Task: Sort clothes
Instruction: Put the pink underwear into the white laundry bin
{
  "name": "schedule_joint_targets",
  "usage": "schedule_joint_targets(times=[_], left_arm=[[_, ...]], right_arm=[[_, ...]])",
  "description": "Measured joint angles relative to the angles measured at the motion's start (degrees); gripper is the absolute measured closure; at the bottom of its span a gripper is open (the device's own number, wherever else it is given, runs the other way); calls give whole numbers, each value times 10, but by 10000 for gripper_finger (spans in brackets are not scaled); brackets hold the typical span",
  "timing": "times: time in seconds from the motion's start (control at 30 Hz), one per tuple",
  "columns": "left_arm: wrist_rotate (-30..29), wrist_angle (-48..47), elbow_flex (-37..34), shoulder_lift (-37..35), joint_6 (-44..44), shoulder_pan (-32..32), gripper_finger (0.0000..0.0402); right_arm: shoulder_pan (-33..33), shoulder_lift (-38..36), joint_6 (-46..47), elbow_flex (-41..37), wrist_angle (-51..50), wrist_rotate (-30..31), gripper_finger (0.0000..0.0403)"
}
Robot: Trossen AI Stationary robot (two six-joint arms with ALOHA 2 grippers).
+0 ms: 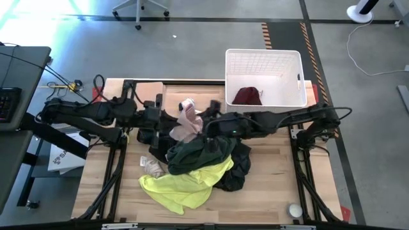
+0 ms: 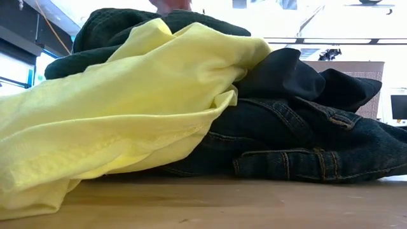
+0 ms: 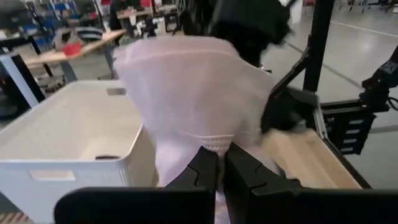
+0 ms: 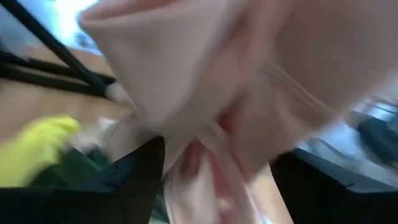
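Note:
A pale pink garment is held up over the table's far middle, between my two grippers. My left gripper is shut on it, coming from the left. My right gripper is at its right side, fingers apart, with bunched pink cloth between them; I cannot tell whether they touch it. Below lie a dark green garment, a neon yellow one and black ones, heaped on the table. A maroon garment lies in the white basket. My left gripper pinches the pink garment's lower hem edge between its two fingers. The fingers come roughly level from the table's left. The cloth stands bunched up beyond the fingertips, lifted clear of the pile.
The white basket stands at the far right and also shows in the left wrist view. A small patterned cloth lies left of the pile. A small white-grey ball sits at the near right corner. Dark denim lies at the pile's near side.

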Motion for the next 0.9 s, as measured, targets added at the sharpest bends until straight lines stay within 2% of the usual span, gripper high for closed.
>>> schedule_joint_targets(times=[0.07,0.17,0.27,0.37,0.53,0.57,0.7,0.9], left_arm=[[-8,9,0,4,7,-7,400],[-9,18,0,13,12,-15,400],[-9,24,0,23,12,-22,399],[-9,23,0,31,12,-25,394],[-9,21,0,33,2,-25,364],[-9,17,0,30,2,-25,355],[-24,-26,-1,10,1,-24,313],[-139,-124,-1,-38,-40,-24,277]], right_arm=[[-4,20,14,0,40,-36,123],[-4,40,22,0,83,-40,127],[-4,48,23,0,120,-34,153],[-4,49,24,0,131,-34,214],[-4,49,35,0,112,-32,369],[-4,49,39,0,103,-31,383],[-3,47,78,0,48,15,377],[2,16,93,0,-37,122,393]])
